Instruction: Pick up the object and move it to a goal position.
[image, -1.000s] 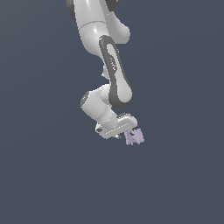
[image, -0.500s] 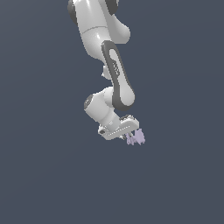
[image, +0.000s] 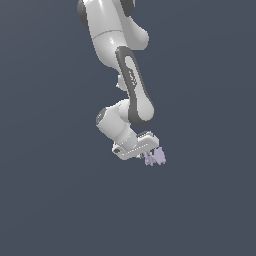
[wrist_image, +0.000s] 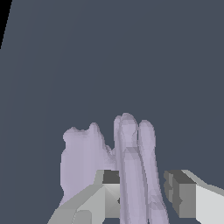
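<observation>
The object (image: 156, 157) is a small pale lilac ridged piece held at the tip of my white gripper (image: 150, 156) in the exterior view, raised off the dark grey ground. In the wrist view the object (wrist_image: 127, 153) stands between my two grey fingertips (wrist_image: 109, 183), its ridges running up past them and a lobe spreading to one side. The gripper (wrist_image: 142, 188) is shut on it. The white arm (image: 125, 75) reaches down from the top of the exterior view.
A plain dark grey surface (image: 60, 200) fills the background in both views. No other thing shows.
The gripper with the object has shifted slightly to the exterior view's right; the arm's elbow has swung the same way. The grip is unchanged.
</observation>
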